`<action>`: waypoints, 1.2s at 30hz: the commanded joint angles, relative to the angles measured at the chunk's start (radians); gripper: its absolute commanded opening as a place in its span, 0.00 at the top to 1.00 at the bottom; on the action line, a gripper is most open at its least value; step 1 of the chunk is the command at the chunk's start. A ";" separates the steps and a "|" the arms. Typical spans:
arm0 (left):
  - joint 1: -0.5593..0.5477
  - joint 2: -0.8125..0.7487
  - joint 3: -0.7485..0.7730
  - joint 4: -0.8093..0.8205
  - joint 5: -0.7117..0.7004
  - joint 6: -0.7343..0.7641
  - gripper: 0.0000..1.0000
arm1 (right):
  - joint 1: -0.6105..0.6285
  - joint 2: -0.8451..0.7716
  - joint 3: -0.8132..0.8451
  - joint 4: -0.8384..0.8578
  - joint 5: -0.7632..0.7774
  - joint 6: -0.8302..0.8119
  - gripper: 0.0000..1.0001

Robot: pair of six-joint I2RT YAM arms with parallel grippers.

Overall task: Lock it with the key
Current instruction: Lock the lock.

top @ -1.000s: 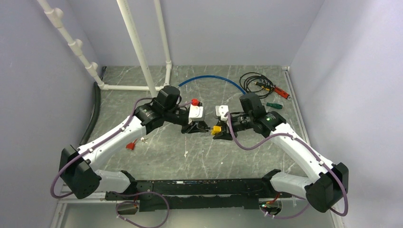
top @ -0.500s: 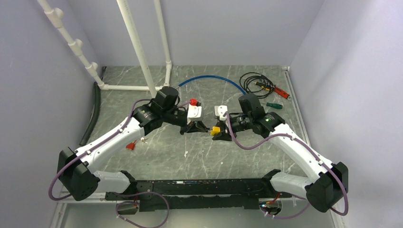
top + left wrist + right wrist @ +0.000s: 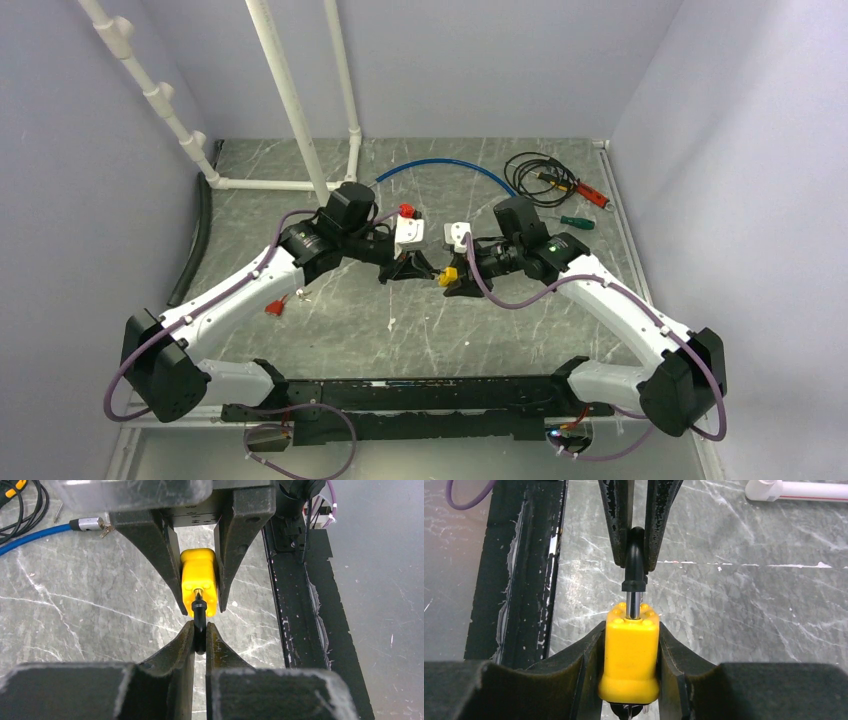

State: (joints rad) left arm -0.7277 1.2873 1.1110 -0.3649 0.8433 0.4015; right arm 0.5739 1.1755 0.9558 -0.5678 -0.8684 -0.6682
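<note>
My right gripper (image 3: pixel 453 279) is shut on a yellow padlock (image 3: pixel 452 273) and holds it above the table. The padlock sits between my right fingers in the right wrist view (image 3: pixel 631 655), and my right gripper (image 3: pixel 631 652) grips its sides. My left gripper (image 3: pixel 421 268) is shut on the black head of the key (image 3: pixel 200 630). The key's metal shaft (image 3: pixel 633 605) enters the padlock's end face. The padlock also shows in the left wrist view (image 3: pixel 199 582), facing my left gripper (image 3: pixel 200 632). The padlock's far end is hidden.
White pipes (image 3: pixel 290 100) stand at the back left. A blue cable (image 3: pixel 450 165), a black cable coil (image 3: pixel 540 170), a red tool (image 3: pixel 592 193) and a green screwdriver (image 3: pixel 576 221) lie at the back right. A small red thing (image 3: pixel 272 307) lies at the left. A black rail (image 3: pixel 400 392) runs along the near edge.
My right arm has shifted a little to the left with the padlock, towards my left gripper. My left gripper moved slightly left too. It has closed on the key; my right grip is unchanged.
</note>
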 commanded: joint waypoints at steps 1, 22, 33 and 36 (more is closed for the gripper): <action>-0.034 0.021 -0.010 0.058 0.101 -0.035 1.00 | 0.024 0.018 0.095 0.184 -0.012 0.023 1.00; 0.138 -0.038 0.155 0.143 0.120 -0.380 1.00 | -0.204 -0.056 0.093 0.117 -0.089 0.280 0.19; 0.160 0.038 0.314 0.287 0.197 -0.608 1.00 | -0.231 -0.144 0.023 0.439 -0.126 0.591 0.04; 0.162 0.061 0.343 0.338 0.192 -0.671 1.00 | -0.209 -0.145 0.025 0.550 -0.127 0.688 0.02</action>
State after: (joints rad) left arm -0.5732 1.3281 1.3849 -0.1749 0.9993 -0.1421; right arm 0.3443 1.0443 0.9855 -0.2554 -0.9634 -0.1665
